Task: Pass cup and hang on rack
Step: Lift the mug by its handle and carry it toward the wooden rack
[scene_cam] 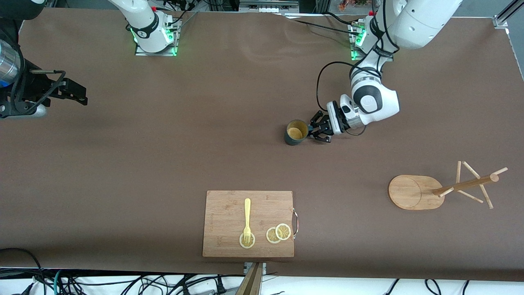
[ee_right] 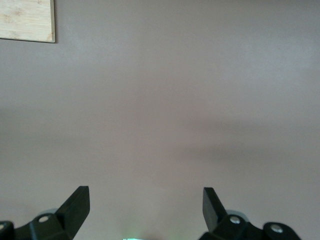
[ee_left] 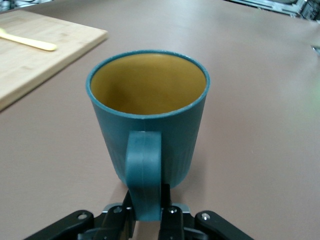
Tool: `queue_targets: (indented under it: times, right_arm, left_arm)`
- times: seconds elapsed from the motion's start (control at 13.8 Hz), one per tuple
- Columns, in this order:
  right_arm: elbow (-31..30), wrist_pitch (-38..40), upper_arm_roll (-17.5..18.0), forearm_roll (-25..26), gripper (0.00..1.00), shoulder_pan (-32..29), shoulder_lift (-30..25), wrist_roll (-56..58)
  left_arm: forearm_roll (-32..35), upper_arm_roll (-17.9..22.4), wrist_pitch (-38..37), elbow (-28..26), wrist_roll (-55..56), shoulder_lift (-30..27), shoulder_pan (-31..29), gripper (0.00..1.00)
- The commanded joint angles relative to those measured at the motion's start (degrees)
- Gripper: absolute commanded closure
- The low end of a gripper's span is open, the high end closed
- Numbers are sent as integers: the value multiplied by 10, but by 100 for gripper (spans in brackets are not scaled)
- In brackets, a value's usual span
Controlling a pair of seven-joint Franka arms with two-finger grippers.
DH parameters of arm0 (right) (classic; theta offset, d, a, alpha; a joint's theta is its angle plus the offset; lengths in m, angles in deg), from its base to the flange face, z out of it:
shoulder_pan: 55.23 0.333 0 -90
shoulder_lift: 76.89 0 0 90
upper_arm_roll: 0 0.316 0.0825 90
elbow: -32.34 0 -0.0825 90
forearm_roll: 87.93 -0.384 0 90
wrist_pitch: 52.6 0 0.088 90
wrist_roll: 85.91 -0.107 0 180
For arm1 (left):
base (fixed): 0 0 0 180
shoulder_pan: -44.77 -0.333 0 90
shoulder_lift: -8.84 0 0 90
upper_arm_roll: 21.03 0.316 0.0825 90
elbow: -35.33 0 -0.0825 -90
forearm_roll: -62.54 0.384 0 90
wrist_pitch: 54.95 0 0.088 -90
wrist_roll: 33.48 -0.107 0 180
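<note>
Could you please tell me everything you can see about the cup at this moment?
The cup is a small dark teal mug with a yellowish-tan inside, a finely ribbed outer wall and one side handle. It looks empty and is held upright just over the brown table, near the middle, farther from the front camera than the cutting board. The left gripper is at its handle, one finger on each side of the loop and shut on it. Nothing else touches the cup.

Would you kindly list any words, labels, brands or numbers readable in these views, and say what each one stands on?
There are none to read: the cup, the rack, the cutting board and the fork bear no print, and neither the left gripper nor the right gripper shows a label.
</note>
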Motion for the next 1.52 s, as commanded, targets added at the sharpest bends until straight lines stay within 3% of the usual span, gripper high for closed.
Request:
queue_targets:
  times: [0.0,0.22,0.36,0.43,0.72,1.16,1.45]
  right_arm:
    - [4,12,4,7,0,0,-4,-8]
    - [4,13,4,6,0,0,-4,-8]
    - [4,12,4,7,0,0,-4,-8]
    - [4,12,4,7,0,0,-4,-8]
    - [4,13,3,7,0,0,-4,-8]
    - [4,12,3,7,0,0,-4,-8]
    - [4,12,4,7,0,0,-4,-8]
  left_arm:
    - [68,-1,-23,-10,151,-58,-27,100]
    - [230,16,-75,8,369,-109,-61,100]
    - [367,63,-158,45,520,-131,-78,100]
    - [388,94,-219,67,568,-133,-82,100]
    - [392,205,-378,124,698,-133,-86,100]
    - [390,303,-540,195,897,-132,-123,100]
    - [376,341,-569,194,1006,-130,-136,100]
